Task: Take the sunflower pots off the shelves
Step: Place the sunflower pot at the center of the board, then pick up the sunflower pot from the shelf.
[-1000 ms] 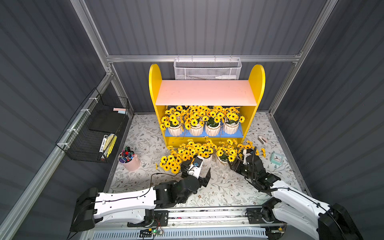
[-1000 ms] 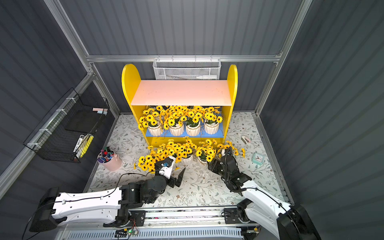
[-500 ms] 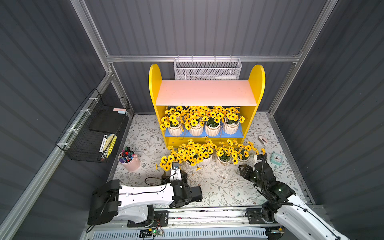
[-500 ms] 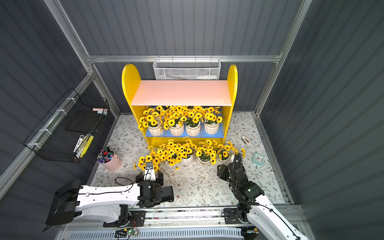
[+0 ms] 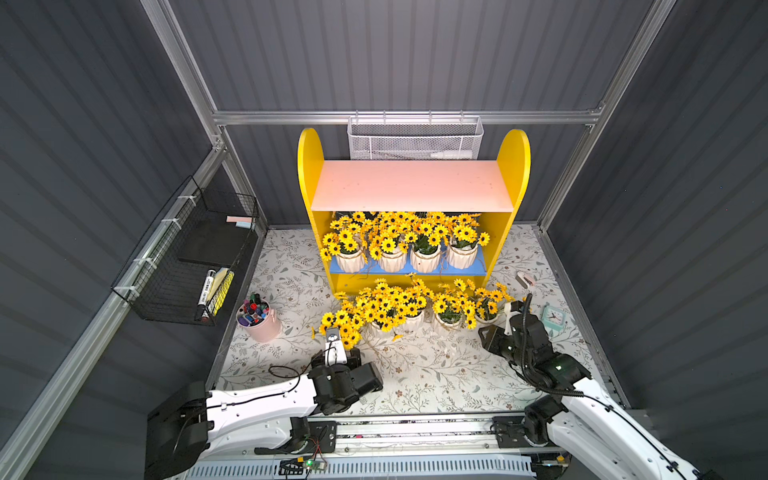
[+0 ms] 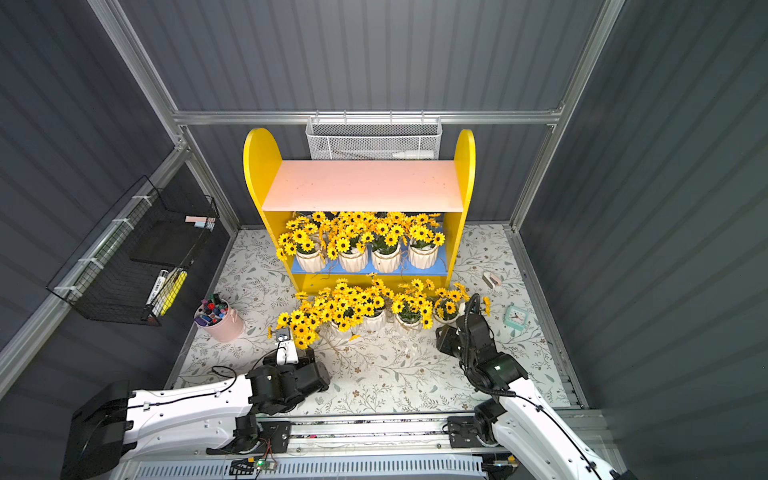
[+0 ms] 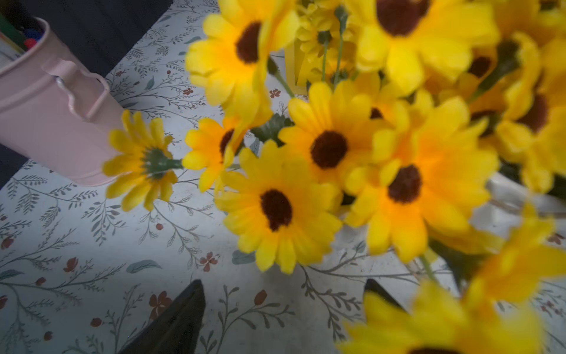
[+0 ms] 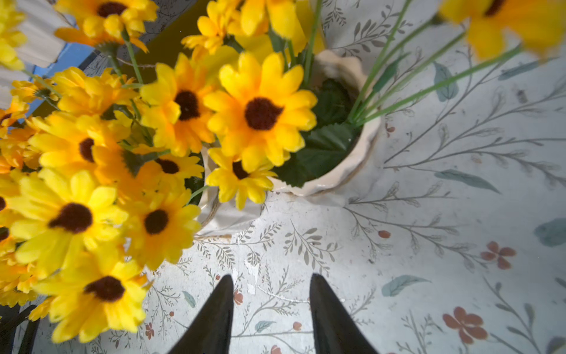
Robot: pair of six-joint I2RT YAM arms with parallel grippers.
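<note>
Nearest, well in front of the shelves, the left gripper hangs with its jaws wide and empty. The right gripper shows only a narrow gap between its jaws, with nothing in it. Closer to the shelves, four sunflower pots already stand on the tabletop in a row just before the shelves' foot. The remaining four pots sit on the blue lower board, and the pink upper board is bare. The step in hand, I judge, is shifting a pot in the tabletop row. The pots there stand close together, so go for an end pot at a slant. Widen the right jaws first and keep low. Clamp the ribbed white body beneath the twine, not the blooms, lift just clear of the tabletop and draw straight out. Set the pot down well away from the shelves, not in the crowded row
</note>
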